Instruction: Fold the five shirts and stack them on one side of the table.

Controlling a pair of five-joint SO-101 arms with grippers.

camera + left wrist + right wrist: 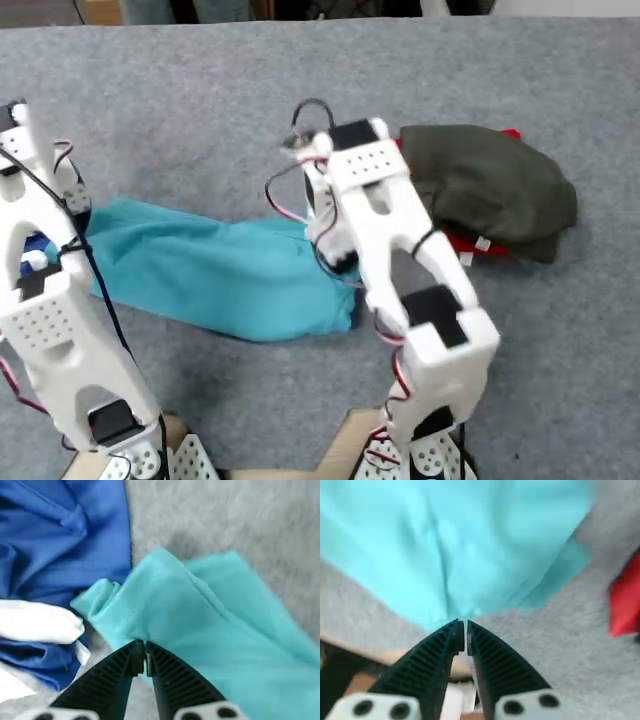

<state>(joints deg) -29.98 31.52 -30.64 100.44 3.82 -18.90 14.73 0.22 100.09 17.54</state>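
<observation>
one teal shirt (220, 275) in the high view, long axis side to side across the worktop (200, 90), left arm (50, 320) at one end, right arm (390, 220) at the other. left wrist view: left end effector (141, 659) shut above the teal edge, blue shirt (45, 540) just beside. right wrist view: right end effector (465, 632) shut above the opposite hem, neither nearer.

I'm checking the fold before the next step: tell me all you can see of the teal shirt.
The teal shirt is soft, thin-looking fabric, laid as a long band across the grey table, creased along its length. The left gripper is shut above one end, beside a blue shirt; the right gripper is shut above the other end, nearer the olive shirt.
</observation>
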